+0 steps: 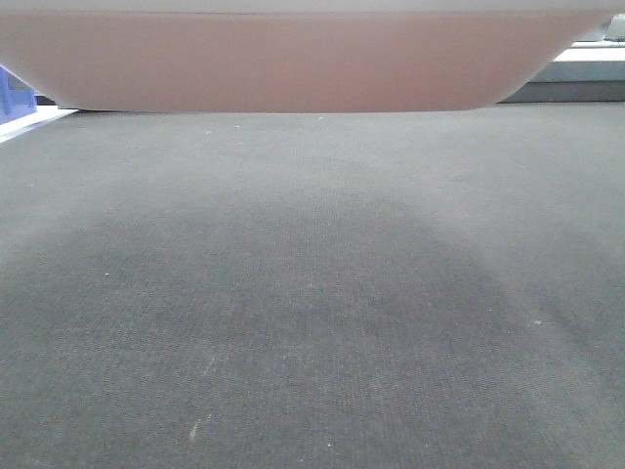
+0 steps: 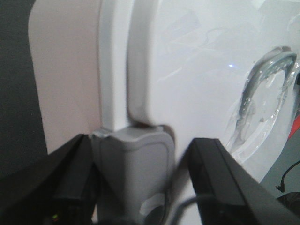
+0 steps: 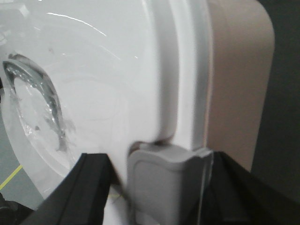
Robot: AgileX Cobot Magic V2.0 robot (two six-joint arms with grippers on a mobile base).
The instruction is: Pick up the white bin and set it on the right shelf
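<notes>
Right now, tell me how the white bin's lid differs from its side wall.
The lid is glossy bright white and shows reflections, while the side wall is matte and pinkish. The lid carries a recessed curved handle, while the side wall is plain. Both look smooth, with rounded edges.

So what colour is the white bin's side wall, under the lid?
The white bin has a pinkish off-white wall, clearest in the front-facing view.

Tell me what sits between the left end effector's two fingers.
A grey latch on the white bin's edge fills that gap, shown in the left wrist view.
</notes>
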